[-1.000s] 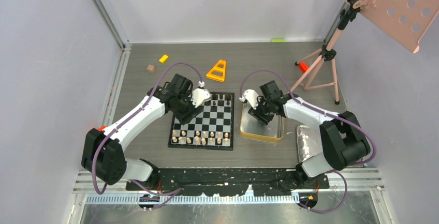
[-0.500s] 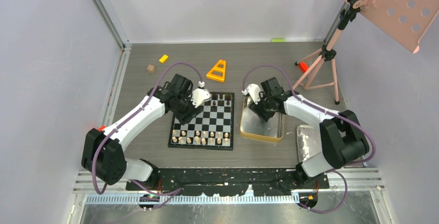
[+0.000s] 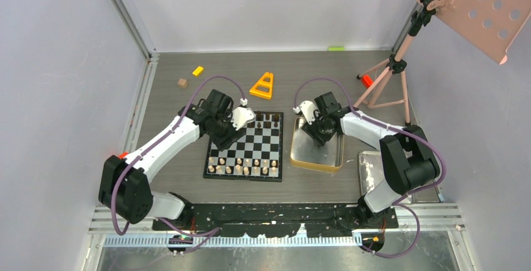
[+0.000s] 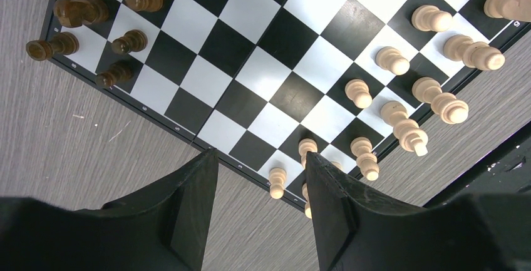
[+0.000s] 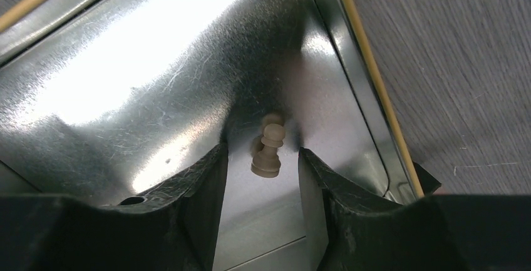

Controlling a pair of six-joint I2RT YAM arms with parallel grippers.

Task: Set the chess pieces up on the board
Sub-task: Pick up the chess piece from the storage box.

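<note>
**A:** Right claw (image 5: 261, 152) first. Its jaws are parted with one finger on each side of a pale pawn (image 5: 268, 148), and there's a sliver of gap on both sides, so nothing is gripped.

**B:** The pawn lies on its side on the shiny floor of the tin (image 5: 366, 71), close to a corner wall.

**A:** From above, the right arm (image 3: 369, 132) bends sharply at the elbow above the silver tray (image 3: 368, 169). Its forearm runs left and its wrist tips down into the far end of the tin.

**B:** Now the left claw (image 4: 262, 157). Its jaws are apart too, with nothing between them, and it hangs over the left edge of the board (image 4: 250, 83).

**A:** Just past its fingertips the pale pieces (image 4: 401, 127) stand along the board's near rows. One or two sit right by the right fingertip without touching it.

**B:** The dark pieces (image 4: 78, 11) are bunched at the far corner, only a handful of them. The middle squares are bare.

**A:** The left arm (image 3: 175, 136) is stretched long. The elbow sits low at the table's left, the forearm angles up to the board's far-left corner, and the wrist is bent over the squares.

**B:** The tin lies just right of the board, nearly touching it.
</note>
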